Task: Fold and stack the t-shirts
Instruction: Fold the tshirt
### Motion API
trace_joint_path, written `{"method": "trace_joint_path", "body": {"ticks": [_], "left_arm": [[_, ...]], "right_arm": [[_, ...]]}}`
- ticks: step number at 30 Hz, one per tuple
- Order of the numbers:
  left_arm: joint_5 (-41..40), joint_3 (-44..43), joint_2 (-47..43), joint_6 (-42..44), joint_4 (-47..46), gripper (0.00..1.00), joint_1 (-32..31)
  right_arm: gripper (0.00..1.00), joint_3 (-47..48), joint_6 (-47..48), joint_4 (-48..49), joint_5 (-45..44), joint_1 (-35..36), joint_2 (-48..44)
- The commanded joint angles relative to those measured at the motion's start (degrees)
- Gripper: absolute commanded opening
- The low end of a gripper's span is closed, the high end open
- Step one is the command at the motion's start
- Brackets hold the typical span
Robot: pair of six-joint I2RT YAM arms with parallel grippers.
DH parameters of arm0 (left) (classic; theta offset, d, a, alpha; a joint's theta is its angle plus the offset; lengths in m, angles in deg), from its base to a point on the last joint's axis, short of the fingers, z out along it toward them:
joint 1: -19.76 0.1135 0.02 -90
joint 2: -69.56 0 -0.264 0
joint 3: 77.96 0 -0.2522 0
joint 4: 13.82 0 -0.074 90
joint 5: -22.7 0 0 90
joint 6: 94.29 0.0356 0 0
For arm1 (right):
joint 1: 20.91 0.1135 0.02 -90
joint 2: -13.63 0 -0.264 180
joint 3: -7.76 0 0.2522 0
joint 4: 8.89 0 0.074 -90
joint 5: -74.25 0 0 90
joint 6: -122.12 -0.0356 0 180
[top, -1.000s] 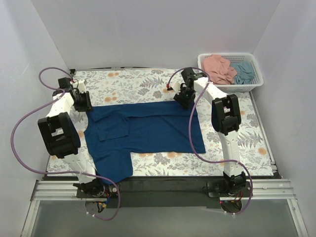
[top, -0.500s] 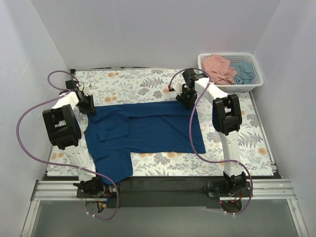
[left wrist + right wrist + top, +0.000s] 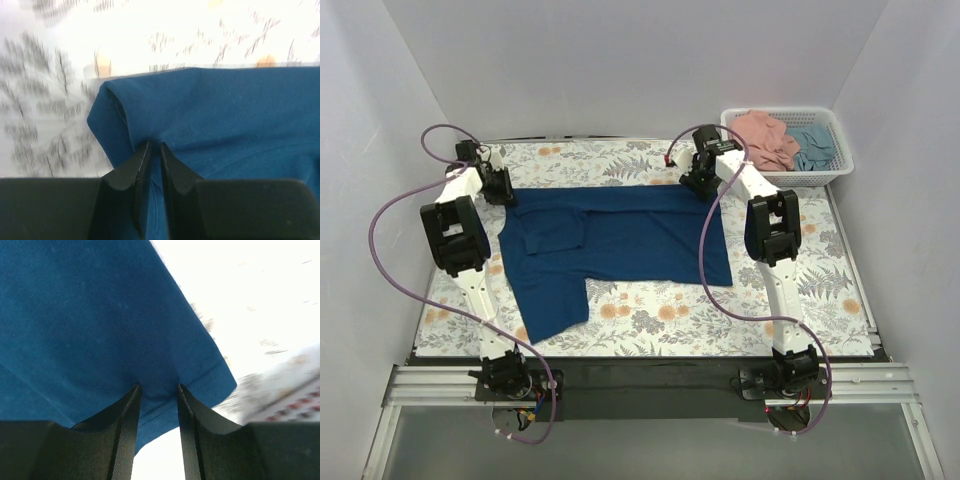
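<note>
Both arms stretched toward the frame's top; the left gripper (image 3: 504,192) and right gripper (image 3: 701,186) each pressed on an upper corner of the soft, matte navy t-shirt (image 3: 620,240), spread flat mid-frame.

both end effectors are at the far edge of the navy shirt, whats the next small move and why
Probably slide the shirt a little farther toward the far side, still flat, then let go and lift away. The left end effector and right end effector are each resting part open on the navy t-shirt, which lies spread out, mostly flat, on the table.
</note>
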State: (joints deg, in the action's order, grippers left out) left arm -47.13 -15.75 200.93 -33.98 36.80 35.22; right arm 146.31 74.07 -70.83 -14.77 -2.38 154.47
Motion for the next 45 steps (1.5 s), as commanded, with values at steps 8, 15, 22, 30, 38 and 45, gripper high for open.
{"method": "trace_joint_path", "body": {"ticks": [8,15,22,30,38,45], "left_arm": [[12.1,-10.6,-0.2,1.5,2.3,0.37,-0.6],[21.0,-0.2,-18.4,13.1,12.1,0.77,1.3],[21.9,17.2,-30.9,37.8,25.5,0.73,3.3],[20.2,31.2,-39.0,43.2,25.3,0.62,3.0],[19.2,35.0,-40.8,40.8,22.6,0.6,2.0],[17.6,37.8,-42.4,40.9,21.2,0.6,1.8]], "right_arm": [[0.64,1.0,0.7,6.0,1.9,-1.0,-3.7],[0.8,-20.0,2.0,3.5,10.8,2.3,-29.0],[0.69,-37.8,4.4,-2.6,12.7,3.9,-38.3],[0.5,-50.4,5.0,-0.8,11.8,6.3,-41.0],[0.47,-57.5,4.9,3.7,8.3,7.5,-40.4],[0.45,-62.2,5.4,7.4,6.1,7.7,-40.2]]}}
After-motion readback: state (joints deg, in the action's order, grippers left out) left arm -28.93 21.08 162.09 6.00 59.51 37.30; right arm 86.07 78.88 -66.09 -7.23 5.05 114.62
